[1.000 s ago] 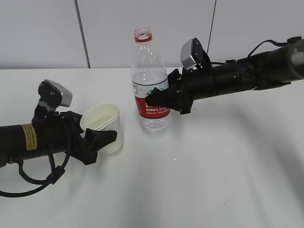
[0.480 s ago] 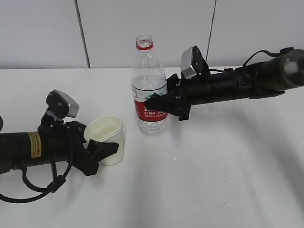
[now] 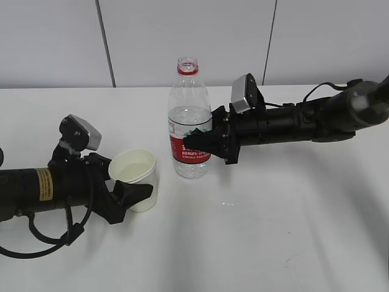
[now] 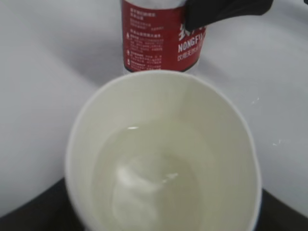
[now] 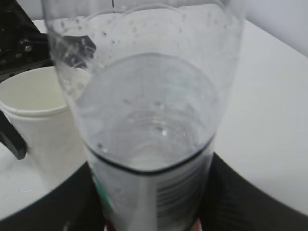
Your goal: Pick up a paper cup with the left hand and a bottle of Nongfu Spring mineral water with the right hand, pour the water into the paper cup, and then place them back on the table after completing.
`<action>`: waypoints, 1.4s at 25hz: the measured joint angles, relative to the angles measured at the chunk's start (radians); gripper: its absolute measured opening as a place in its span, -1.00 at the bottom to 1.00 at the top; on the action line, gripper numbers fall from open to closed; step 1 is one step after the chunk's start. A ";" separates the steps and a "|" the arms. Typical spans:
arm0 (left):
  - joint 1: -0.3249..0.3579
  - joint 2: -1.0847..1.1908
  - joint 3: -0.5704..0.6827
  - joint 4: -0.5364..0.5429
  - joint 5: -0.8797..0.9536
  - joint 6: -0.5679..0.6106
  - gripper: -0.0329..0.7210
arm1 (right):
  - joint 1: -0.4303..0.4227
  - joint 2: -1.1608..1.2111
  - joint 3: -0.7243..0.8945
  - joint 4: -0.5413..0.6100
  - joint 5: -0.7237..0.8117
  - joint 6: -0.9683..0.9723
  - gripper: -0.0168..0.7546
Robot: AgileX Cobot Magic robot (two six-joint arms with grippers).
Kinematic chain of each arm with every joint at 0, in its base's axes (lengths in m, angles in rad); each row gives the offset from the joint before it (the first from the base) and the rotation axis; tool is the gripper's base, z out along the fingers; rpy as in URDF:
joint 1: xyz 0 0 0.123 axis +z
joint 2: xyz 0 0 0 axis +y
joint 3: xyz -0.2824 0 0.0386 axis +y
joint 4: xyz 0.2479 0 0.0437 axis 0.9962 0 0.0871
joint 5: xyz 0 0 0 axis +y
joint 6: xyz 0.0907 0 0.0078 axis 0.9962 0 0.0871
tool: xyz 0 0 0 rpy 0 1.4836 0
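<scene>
Two black grippers flank the pour's leftovers on a white table (image 3: 292, 213). Right hand (image 3: 203, 141), the cable-draped arm, is clamped around the red label of an upright, capless water bottle (image 3: 190, 121), which looks to stand on the tabletop or just above it; water fills roughly its lower half. Left hand (image 3: 130, 191), on the yellow-banded arm, is at a paper cup's lower wall, fingers opening to release it, the cup upright just to the left of the bottle and a little nearer the camera. The left wrist view shows a shallow pool of water in the cup bottom, so the pouring appears done and the set-down under way.

Risks from here lie in the release. Letting go before either base is flat on the table could tip the open bottle or the light cup and spill. A squeeze that dents the thin cup, or a finger snagging on withdrawal, could drag it over; the two stand close enough that a toppling bottle would hit the cup.
</scene>
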 joint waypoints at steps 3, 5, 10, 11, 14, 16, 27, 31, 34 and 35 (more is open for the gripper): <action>0.000 0.000 0.000 -0.008 0.003 0.000 0.54 | 0.000 0.000 0.000 0.000 -0.004 -0.003 0.00; 0.000 0.000 0.000 -0.010 0.007 0.000 0.60 | 0.000 0.000 0.000 -0.015 -0.005 -0.003 0.00; 0.000 -0.004 0.000 0.006 0.008 0.000 0.63 | 0.000 0.000 0.000 -0.082 -0.019 -0.003 0.18; 0.000 -0.008 0.000 0.013 0.010 0.000 0.63 | 0.000 0.000 0.000 -0.087 -0.025 -0.003 0.27; 0.000 -0.035 0.005 0.040 0.027 0.000 0.63 | 0.000 0.000 0.000 -0.103 -0.031 -0.003 0.49; 0.000 -0.064 0.009 0.064 0.062 -0.008 0.63 | -0.002 0.000 0.000 -0.107 -0.031 -0.003 0.55; 0.000 -0.176 0.092 0.132 0.214 -0.063 0.63 | -0.122 0.000 0.000 -0.217 -0.044 0.006 0.58; 0.000 -0.244 0.111 0.133 0.311 -0.067 0.63 | -0.163 0.000 0.000 -0.237 -0.044 0.006 0.58; 0.003 -0.284 0.111 0.113 0.366 -0.068 0.63 | -0.190 0.000 -0.007 -0.246 -0.031 0.006 0.58; 0.010 -0.288 0.111 0.107 0.368 -0.069 0.63 | -0.199 0.000 -0.014 -0.246 -0.012 0.006 0.58</action>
